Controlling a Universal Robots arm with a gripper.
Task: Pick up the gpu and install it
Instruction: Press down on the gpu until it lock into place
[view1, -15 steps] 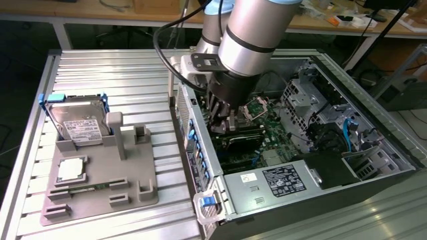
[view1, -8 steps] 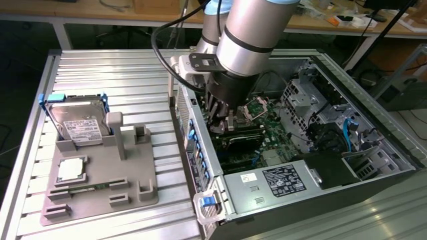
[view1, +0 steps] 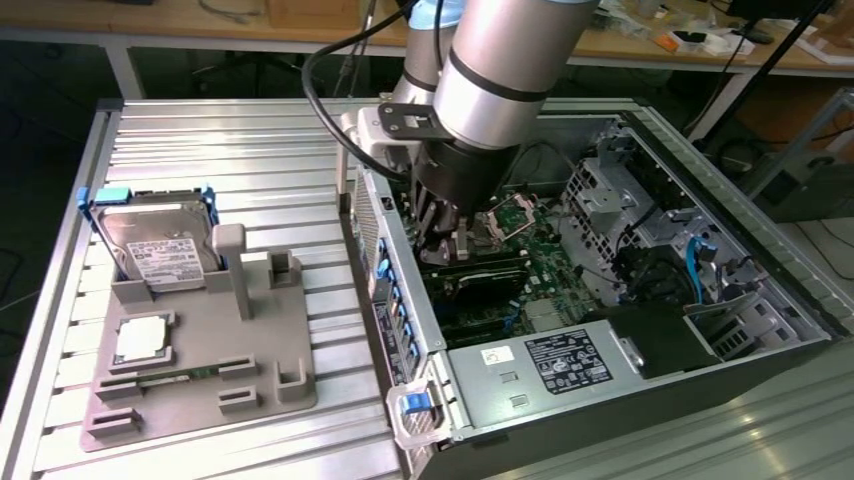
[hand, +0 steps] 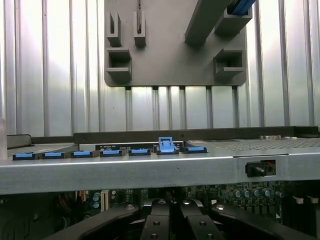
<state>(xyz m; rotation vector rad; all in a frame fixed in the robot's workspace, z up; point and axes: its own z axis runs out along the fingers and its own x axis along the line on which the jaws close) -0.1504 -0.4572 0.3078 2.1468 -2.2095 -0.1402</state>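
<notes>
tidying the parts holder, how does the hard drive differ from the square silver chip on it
The hard drive stands propped up, tilted back in a blue frame; the square chip lies flat with no frame. The hard drive is clearly larger than the square chip. The hard drive carries a white printed label; the square chip's top looks like plain metal. Both are silver and sit on the grey holder.

Labels on the hard drive (view1: 158, 250) and power supply (view1: 567, 362) are illegible.
</notes>
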